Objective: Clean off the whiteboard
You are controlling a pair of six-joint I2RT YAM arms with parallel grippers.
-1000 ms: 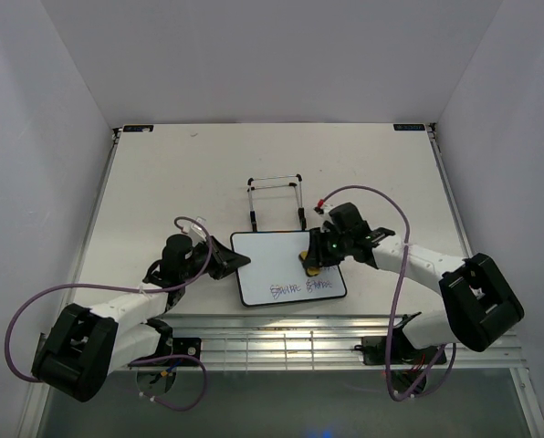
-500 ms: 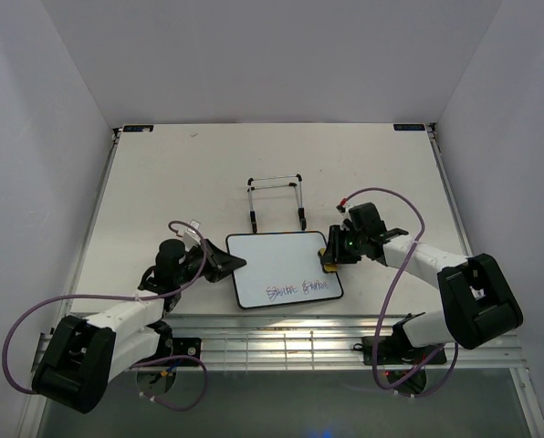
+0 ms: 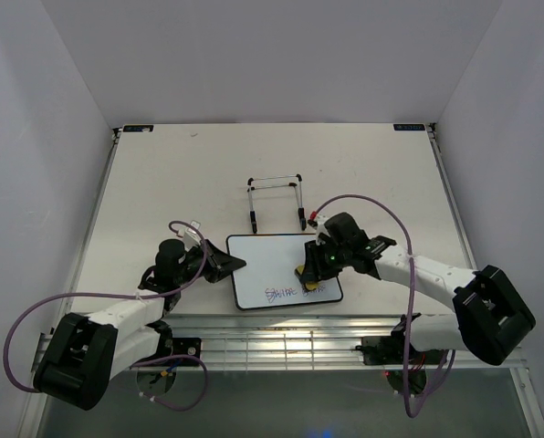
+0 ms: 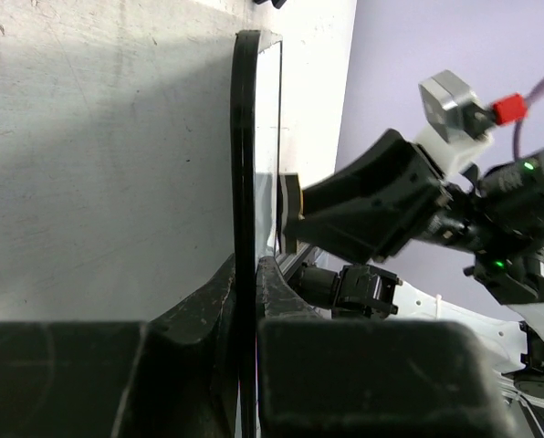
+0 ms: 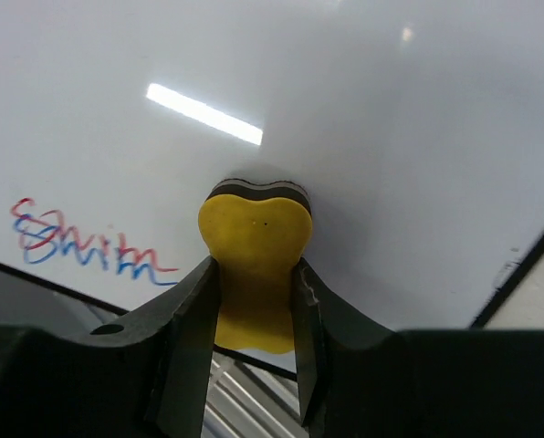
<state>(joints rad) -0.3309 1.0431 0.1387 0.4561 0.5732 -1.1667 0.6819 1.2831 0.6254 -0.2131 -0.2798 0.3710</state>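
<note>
The whiteboard (image 3: pixel 274 262) is held up off the table at its left side, near the front edge, white with a thin black rim. Red and blue handwriting (image 3: pixel 281 293) runs along its near edge. My left gripper (image 3: pixel 228 265) is shut on the board's left rim, seen edge-on in the left wrist view (image 4: pixel 245 182). My right gripper (image 3: pixel 312 271) is shut on the yellow eraser (image 5: pixel 252 265), squeezed between the jaws, its dark felt face pressed on the board (image 5: pixel 391 146). The writing (image 5: pixel 80 242) shows to the eraser's left.
A thin black wire stand (image 3: pixel 276 203) stands just behind the board. A ribbed metal rail (image 3: pixel 290 336) runs along the table's front edge below the board. White enclosure walls surround the table.
My right gripper with the eraser swung out to the board's right edge, then back left and nearer onto the right end of the writing. The board shifted slightly left.
</note>
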